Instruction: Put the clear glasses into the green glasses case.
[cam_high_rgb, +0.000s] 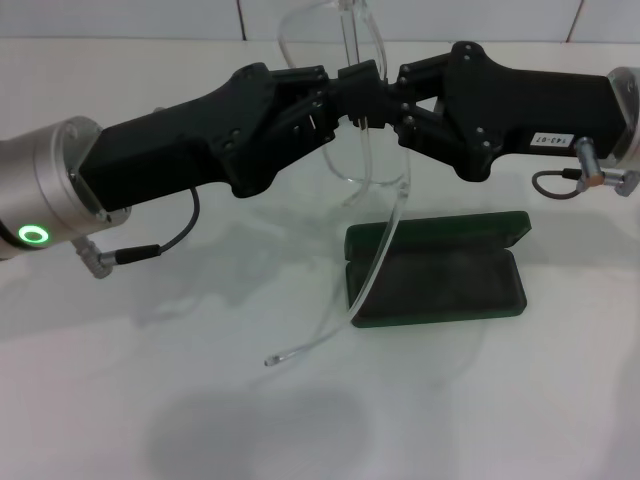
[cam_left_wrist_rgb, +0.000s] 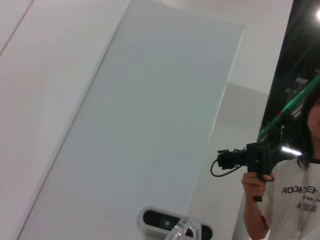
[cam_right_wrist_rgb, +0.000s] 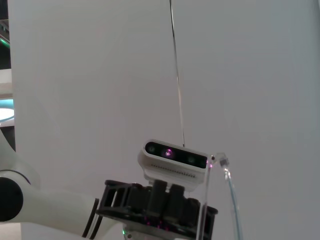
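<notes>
Reaching in from the left edge of the head view toward upper centre: left gripper (cam_high_rgb: 335, 100), black body on a silver wrist with a lit green ring. Fingers clenched on the clear glasses (cam_high_rgb: 352, 140) near the bridge region. Held aloft over the white table (cam_high_rgb: 120, 400), clear of the surface; lens wrapping upward past the top edge of the frame at centre, one thin clear arm curving down across the centre and ending in a pointed tip at lower centre-left, overlapping the left end of the case in this view; contact with the case cannot be told.

Resting flat on the table at centre-right, lower than both grippers: green glasses case (cam_high_rgb: 440, 270), open, dark lining facing up, lid standing behind along the far edge.

Entering from the right edge of the head view toward upper centre: right gripper (cam_high_rgb: 392, 100), tip to tip with the left one. Fingers clamped on the same glasses at the meeting point.

Left wrist view: pale wall panels, a person (cam_left_wrist_rgb: 285, 195) at lower right holding a black device.

Right wrist view: opposite arm's camera housing (cam_right_wrist_rgb: 174, 160) at lower centre, clear glasses arm beside it at lower right.
</notes>
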